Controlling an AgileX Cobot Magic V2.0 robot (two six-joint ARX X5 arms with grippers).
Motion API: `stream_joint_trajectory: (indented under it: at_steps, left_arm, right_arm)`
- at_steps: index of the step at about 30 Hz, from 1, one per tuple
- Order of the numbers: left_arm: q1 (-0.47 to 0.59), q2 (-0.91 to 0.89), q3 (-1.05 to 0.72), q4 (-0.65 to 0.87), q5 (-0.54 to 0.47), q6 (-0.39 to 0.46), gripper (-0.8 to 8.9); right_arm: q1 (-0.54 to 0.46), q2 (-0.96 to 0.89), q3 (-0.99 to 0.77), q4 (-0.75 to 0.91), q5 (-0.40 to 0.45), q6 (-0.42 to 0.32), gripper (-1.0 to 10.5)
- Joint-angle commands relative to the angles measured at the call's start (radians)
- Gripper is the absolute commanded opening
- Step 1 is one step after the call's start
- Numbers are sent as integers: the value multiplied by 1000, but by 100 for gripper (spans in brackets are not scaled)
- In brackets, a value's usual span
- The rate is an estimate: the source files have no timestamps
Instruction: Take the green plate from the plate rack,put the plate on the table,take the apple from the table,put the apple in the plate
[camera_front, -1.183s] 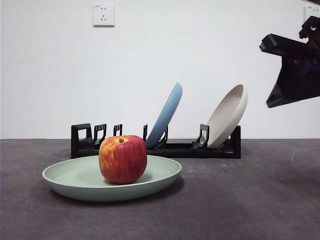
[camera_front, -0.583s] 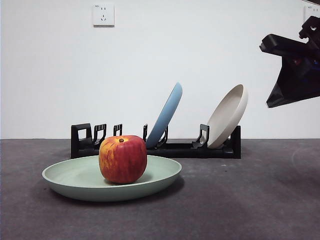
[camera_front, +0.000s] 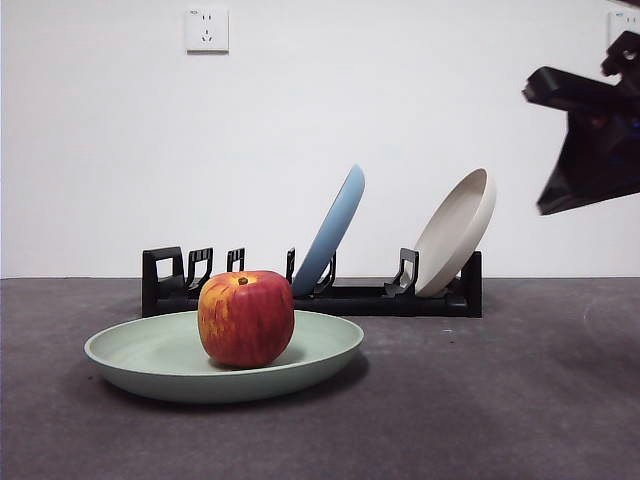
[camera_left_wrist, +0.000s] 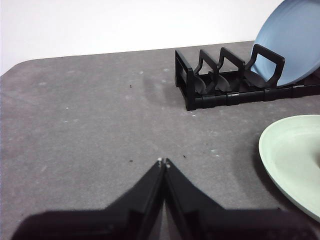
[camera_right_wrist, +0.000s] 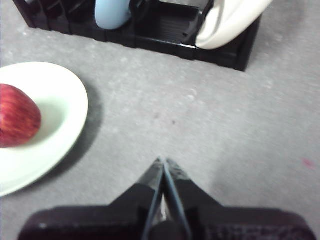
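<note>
front view: a red, yellow-streaked apple (camera_front: 246, 317) sits in the wide pale sage green plate (camera_front: 130, 356) on the dark grey desk (camera_front: 480, 400), before the low black plate rack (camera_front: 400, 297). left wrist view: left end effector (camera_left_wrist: 163, 162) closed, empty. right wrist view: right end effector (camera_right_wrist: 163, 162) closed, empty. task looks complete.

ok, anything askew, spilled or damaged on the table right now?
Nothing stands out. The red apple sits upright in the pale sage green plate, flat on the dark grey table. The light blue plate and beige plate lean in the black plate rack.
</note>
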Motion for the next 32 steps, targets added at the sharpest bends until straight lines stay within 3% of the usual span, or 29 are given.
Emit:
stream_joint_trajectory:
  at_steps: [1,8,13,23,32]
  left_arm:
    - [3,-1,-13,2,-1,9,0]
    - [3,-1,-13,2,-1,9,0]
    - [3,-1,-13,2,-1,9,0]
    - [3,-1,-13,2,-1,9,0]
    - [3,-1,-13,2,-1,9,0]
  right_arm:
    - [-22,-97,-3,-43,13,9,-11]
    - [-253,-470,-14,-153,13,-55,-11]
    - [-415,-675,-160,-150,12,-85,-11]
    - [-435,-876,-432,-72,5,-33,-11]
    - [-435,-892,-472,-43,7,-21,-11]
